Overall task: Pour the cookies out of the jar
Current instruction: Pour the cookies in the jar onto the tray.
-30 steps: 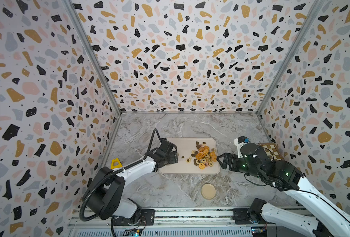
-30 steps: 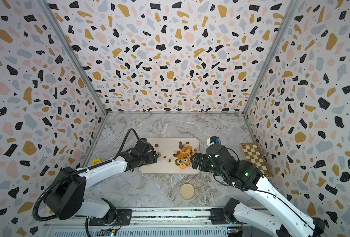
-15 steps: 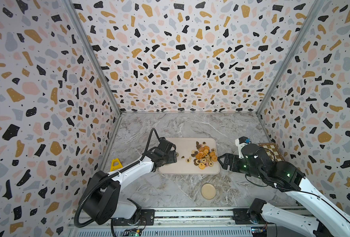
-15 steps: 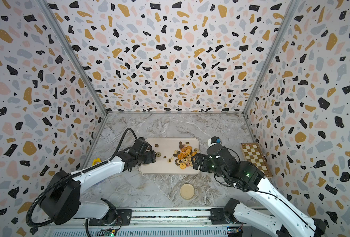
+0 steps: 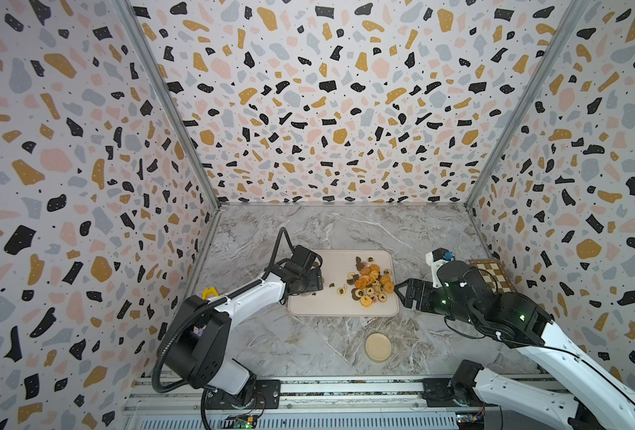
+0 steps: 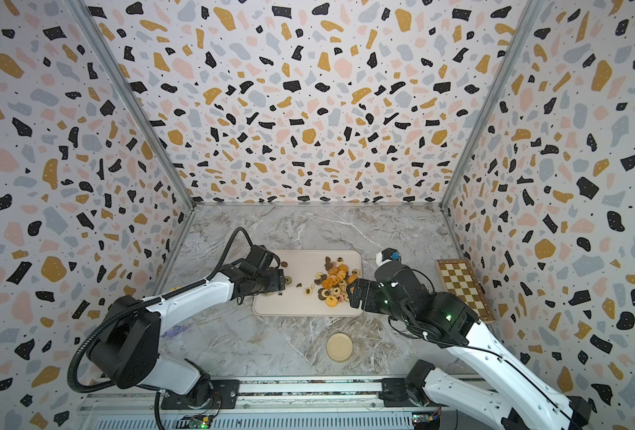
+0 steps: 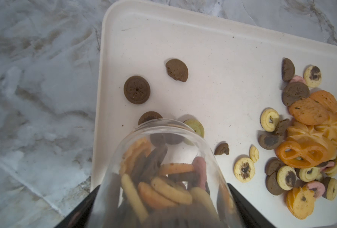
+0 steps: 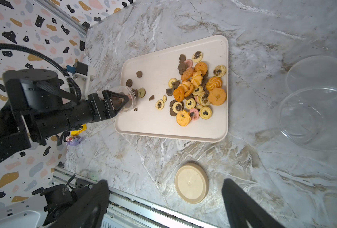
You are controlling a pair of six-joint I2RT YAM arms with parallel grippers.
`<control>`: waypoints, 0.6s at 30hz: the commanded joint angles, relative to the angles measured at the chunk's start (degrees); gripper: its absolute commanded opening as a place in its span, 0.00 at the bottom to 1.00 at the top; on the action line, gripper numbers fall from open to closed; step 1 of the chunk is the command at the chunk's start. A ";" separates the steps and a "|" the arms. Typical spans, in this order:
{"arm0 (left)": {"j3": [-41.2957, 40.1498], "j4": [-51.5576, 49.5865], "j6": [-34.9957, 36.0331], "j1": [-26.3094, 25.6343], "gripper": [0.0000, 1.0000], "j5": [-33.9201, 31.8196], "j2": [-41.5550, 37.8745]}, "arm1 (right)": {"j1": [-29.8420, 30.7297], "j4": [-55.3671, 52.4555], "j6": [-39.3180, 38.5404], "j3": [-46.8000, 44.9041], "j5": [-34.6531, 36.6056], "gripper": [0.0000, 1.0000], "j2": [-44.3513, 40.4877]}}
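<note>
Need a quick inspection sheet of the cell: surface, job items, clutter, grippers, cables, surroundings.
Surface: grey marbled tabletop; crumbs seen only on the tray.
Job's things: clear plastic jar tilted mouth-down over the cream rectangular tray, some cookies inside; small round mixed-colour cookies piled on the tray.
Clutter: round beige lid flat on the tabletop; chequered board by the wall; clear plastic bowls; small yellow object near the left arm.
Grippers: left gripper shut on the jar; right gripper open, empty, beside the tray.
Cables: black corrugated hose looping off the left arm.
Surroundings: terrazzo-print walls on three sides; metal rail along the front.
</note>
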 commanded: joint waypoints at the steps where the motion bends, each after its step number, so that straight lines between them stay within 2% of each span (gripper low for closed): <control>1: 3.48 -0.30 1.02 0.75 0.00 0.50 -1.70 | -0.30 -0.11 0.29 0.40 0.61 0.92 -0.64; 6: 10.43 -5.99 3.33 1.08 0.00 0.81 1.53 | -0.32 -0.13 0.29 -0.04 0.81 0.92 -0.77; 9: 6.66 -4.38 1.47 1.08 0.00 2.48 2.20 | -0.35 0.00 0.23 0.24 1.03 0.92 -0.85; 12: 1.13 -0.01 -1.78 0.59 0.00 3.96 -1.52 | -0.31 -0.45 0.03 0.52 1.58 0.92 -1.15; 15: 1.78 0.02 -1.41 0.62 0.00 1.37 -2.03 | -0.31 -0.42 -0.09 0.48 1.24 0.92 -0.77; 18: 5.56 -1.90 -0.04 1.25 0.00 2.27 0.39 | -0.31 -0.34 0.04 0.52 0.97 0.92 -0.52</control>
